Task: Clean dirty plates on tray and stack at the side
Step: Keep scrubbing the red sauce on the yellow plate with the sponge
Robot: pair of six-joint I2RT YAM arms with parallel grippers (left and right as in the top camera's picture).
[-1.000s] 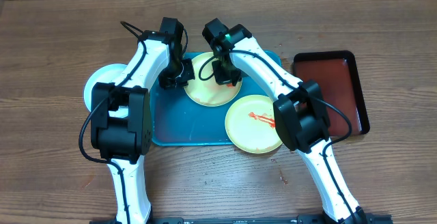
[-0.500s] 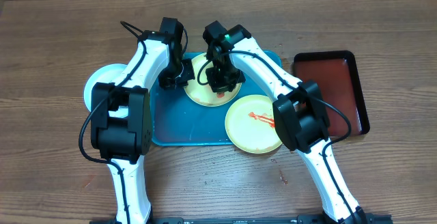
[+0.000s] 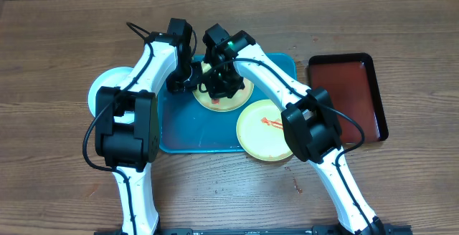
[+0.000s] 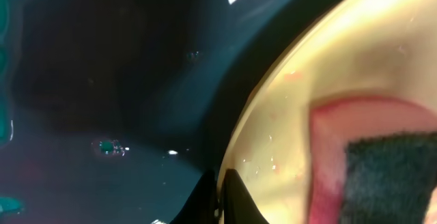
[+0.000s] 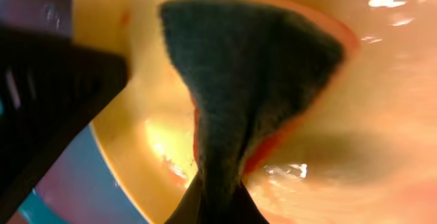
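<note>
On the turquoise tray (image 3: 183, 131) lies a pale yellow-green plate (image 3: 215, 103). My left gripper (image 3: 181, 84) is shut on its left rim; the left wrist view shows the plate (image 4: 355, 53) edge pinched between the jaws of the left gripper (image 4: 220, 198). My right gripper (image 3: 222, 83) is shut on a sponge (image 5: 239, 67), dark pad over a red body, pressed onto the plate (image 5: 382, 115). The sponge (image 4: 389, 176) also shows in the left wrist view. A second yellow-green plate (image 3: 265, 131) with a red smear overlaps the tray's front right corner. A light-blue plate (image 3: 100, 88) sits left of the tray, partly under the left arm.
A dark red-brown tray (image 3: 348, 95) with a black rim stands on the wooden table at the right. Both arms cross over the back of the turquoise tray, their grippers close together. The left gripper's dark body (image 5: 48, 94) fills the left of the right wrist view.
My right gripper has slid the sponge to the left across the plate, towards the left gripper. The left arm and the other plates have not moved.
</note>
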